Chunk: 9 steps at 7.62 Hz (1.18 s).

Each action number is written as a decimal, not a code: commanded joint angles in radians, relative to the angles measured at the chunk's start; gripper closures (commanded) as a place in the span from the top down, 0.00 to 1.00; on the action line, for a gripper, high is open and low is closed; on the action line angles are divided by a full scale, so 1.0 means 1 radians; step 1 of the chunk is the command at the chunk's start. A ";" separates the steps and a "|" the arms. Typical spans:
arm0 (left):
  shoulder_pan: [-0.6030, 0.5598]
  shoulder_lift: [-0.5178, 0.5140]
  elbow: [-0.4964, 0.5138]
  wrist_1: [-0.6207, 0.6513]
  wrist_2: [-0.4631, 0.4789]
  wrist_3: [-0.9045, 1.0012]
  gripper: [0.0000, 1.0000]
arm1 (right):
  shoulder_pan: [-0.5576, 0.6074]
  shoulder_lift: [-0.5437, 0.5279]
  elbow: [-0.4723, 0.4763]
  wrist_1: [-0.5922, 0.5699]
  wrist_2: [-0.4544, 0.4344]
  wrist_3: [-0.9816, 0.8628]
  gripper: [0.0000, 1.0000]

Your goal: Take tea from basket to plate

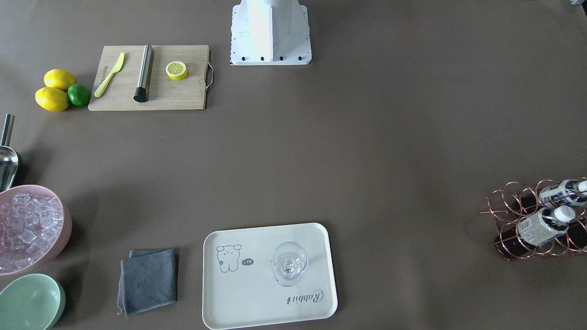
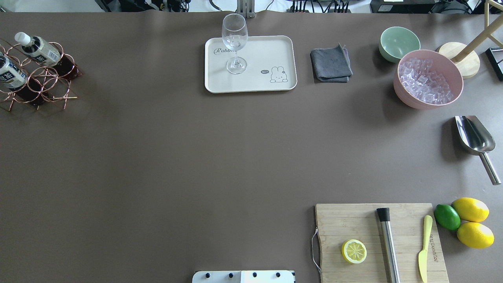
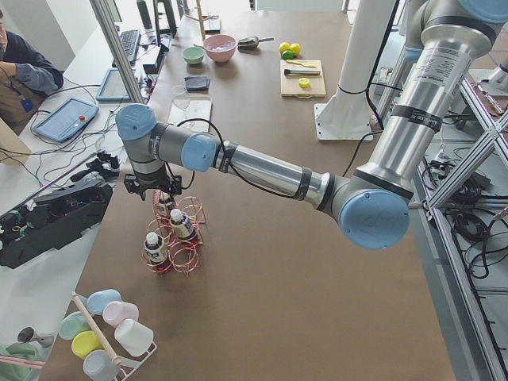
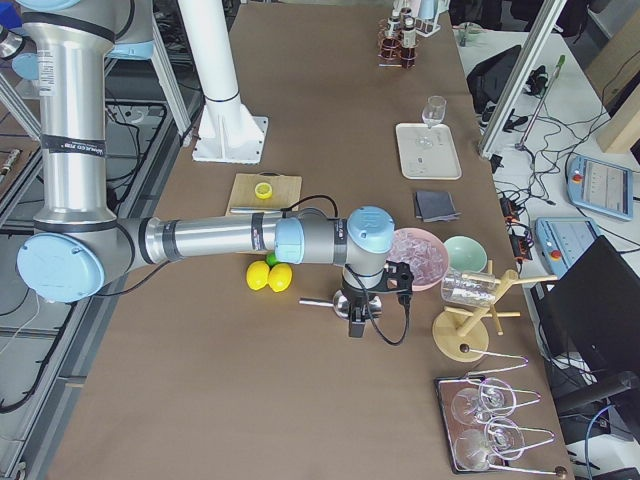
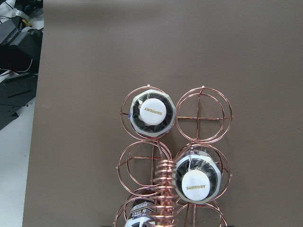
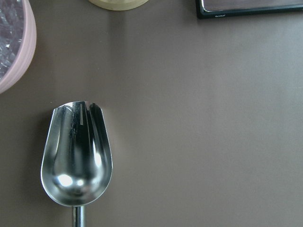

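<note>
Three tea bottles (image 5: 152,111) sit in the wire basket (image 5: 203,117) beneath the left gripper (image 3: 155,189), well apart from the plate (image 2: 275,47); both it and the right gripper (image 4: 355,322) have their fingers apart.

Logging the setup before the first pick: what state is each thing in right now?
tea bottles: capped, seated in basket cells.
basket: upright, some cells empty.
plate: no tea on it, holds the glass.
glass: upright, empty.
pink tub: full of ice cubes.
green bowl: empty.
scoop: empty, lying flat.
cloth: folded.
left gripper: above the basket, open.
right gripper: over the scoop, open.
</note>
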 commanded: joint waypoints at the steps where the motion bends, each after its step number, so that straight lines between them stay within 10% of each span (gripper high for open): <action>1: 0.008 0.006 0.007 -0.019 0.000 0.002 0.81 | 0.000 0.000 0.000 0.000 0.000 0.000 1.00; 3: 0.008 0.014 0.009 -0.048 0.000 0.004 0.38 | 0.000 0.000 0.000 0.000 0.000 0.000 1.00; 6: 0.008 0.011 0.002 -0.034 0.000 -0.009 0.00 | 0.000 0.000 0.000 0.000 0.000 0.000 1.00; 9: 0.004 0.002 -0.002 -0.028 -0.026 -0.013 0.00 | 0.000 0.000 0.005 0.000 0.001 0.000 1.00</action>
